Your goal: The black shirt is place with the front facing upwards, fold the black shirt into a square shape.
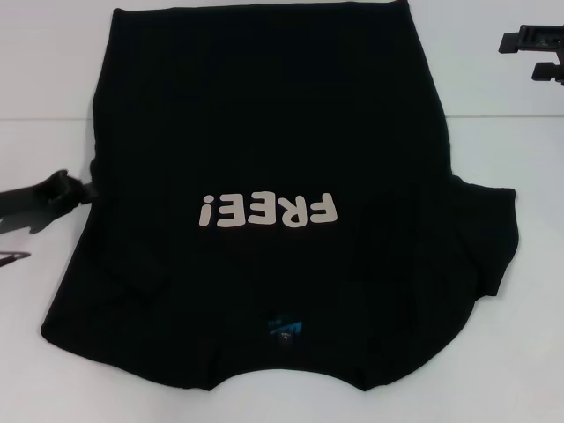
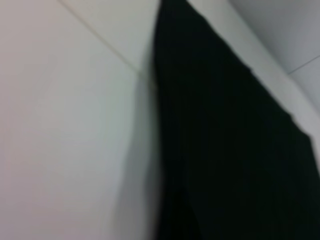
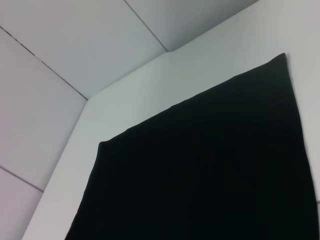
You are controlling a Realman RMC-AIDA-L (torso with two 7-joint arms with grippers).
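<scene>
The black shirt (image 1: 264,132) lies flat on the white table (image 1: 493,352), front up, with the cream letters "FREE!" (image 1: 269,211) upside down to me. Its collar and small blue neck label (image 1: 286,329) are nearest me. One sleeve (image 1: 493,233) spreads out on the right side; on the left side no sleeve sticks out. My left gripper (image 1: 75,189) sits low at the shirt's left edge, right against the cloth. The left wrist view shows black cloth (image 2: 225,150) very close. My right gripper (image 1: 538,44) hangs at the far right, apart from the shirt (image 3: 210,170).
The table edge (image 3: 90,100) runs just past the shirt's far hem, with grey floor tiles (image 3: 75,40) beyond. Bare white tabletop (image 1: 44,88) lies on both sides of the shirt.
</scene>
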